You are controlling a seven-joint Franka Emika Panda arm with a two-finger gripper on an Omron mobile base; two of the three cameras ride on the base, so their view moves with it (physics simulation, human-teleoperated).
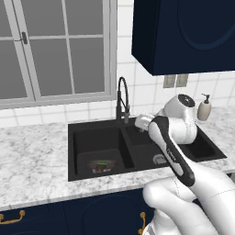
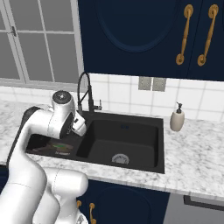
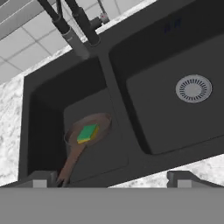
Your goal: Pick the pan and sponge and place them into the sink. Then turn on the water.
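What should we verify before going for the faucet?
1. Pan in the sink's left basin: ok.
2. Sponge resting inside the pan: ok.
3. Claw holds nothing, tips spread wide: ok.
4. Claw above the sink, faucet ahead with nothing in between: ok.
5. Water off, no stream at the spout: ok.
6. Faucet lever position, on or off: cannot tell.
7. Soap dispenser on the counter, away from the faucet: ok.
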